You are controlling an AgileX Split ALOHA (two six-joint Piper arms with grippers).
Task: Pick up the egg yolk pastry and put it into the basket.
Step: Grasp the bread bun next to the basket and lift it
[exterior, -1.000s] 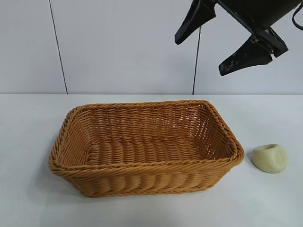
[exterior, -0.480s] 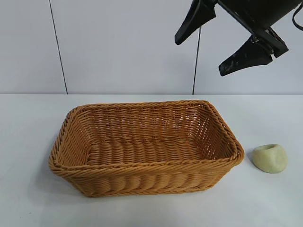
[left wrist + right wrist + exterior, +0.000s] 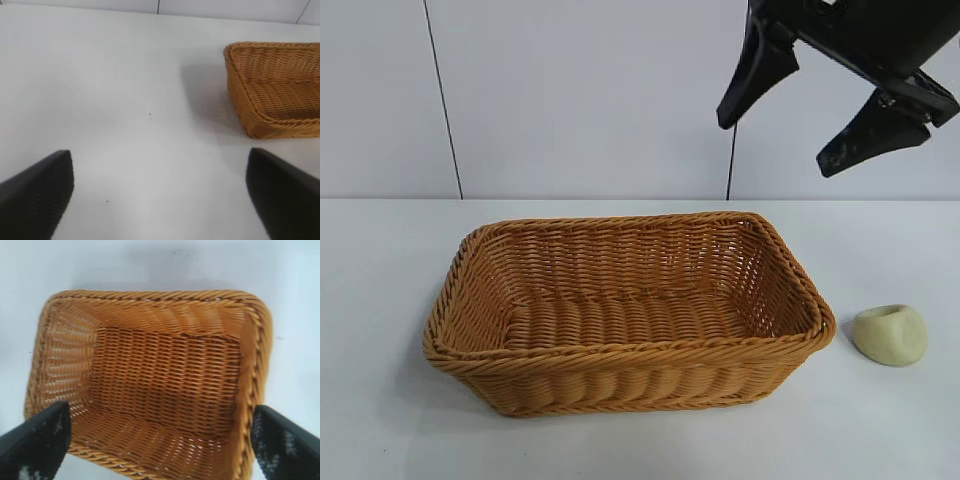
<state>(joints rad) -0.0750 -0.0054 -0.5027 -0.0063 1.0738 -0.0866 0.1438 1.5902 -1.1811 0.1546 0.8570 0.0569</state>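
Observation:
The orange-tan wicker basket (image 3: 785,340) stands mid-table with nothing in it. On the table just right of it lies the egg yolk pastry (image 3: 890,334), a pale cream lump with its dimple on top. My right gripper (image 3: 775,145) hangs open high above the basket's far right corner, nothing between its black fingers. In the right wrist view the basket (image 3: 150,302) fills the space under the open gripper (image 3: 160,445), and the pastry is out of that view. My left gripper (image 3: 160,200) is open over bare table, with the basket's (image 3: 240,100) end off to one side.
The white table (image 3: 380,260) runs from the basket out to a pale panelled wall (image 3: 580,90) behind. Open tabletop lies left of the basket and in front of it.
The right gripper has shifted to the right and slightly down in the exterior view. Basket and pastry have not moved.

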